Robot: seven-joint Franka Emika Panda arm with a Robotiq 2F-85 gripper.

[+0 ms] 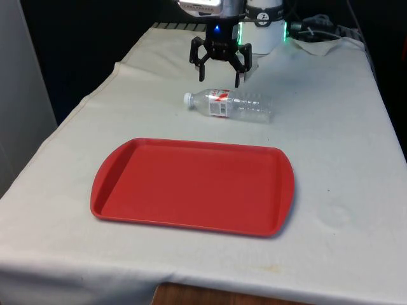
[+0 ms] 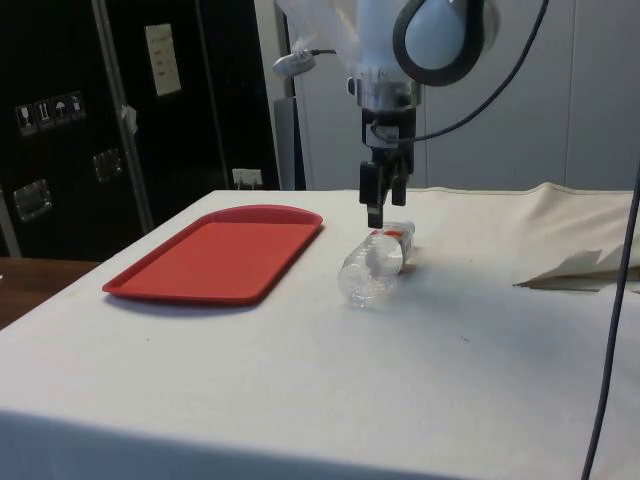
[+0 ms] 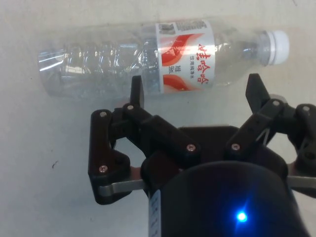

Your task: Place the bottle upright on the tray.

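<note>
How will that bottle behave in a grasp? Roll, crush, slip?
The bottle lies on its side on the cloth, so a nudge would likely roll it. It looks clear and empty, so probably light, with thin ribbed walls that may buckle under a firm squeeze. The open gripper hovers above its label; the smooth plastic could slip.

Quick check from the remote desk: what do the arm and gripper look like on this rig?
A white arm with a rounded, dark-ringed joint housing and a black cable looping off it. The gripper is black, with two fingers on linkage bars pinned by small silver screws.
</note>
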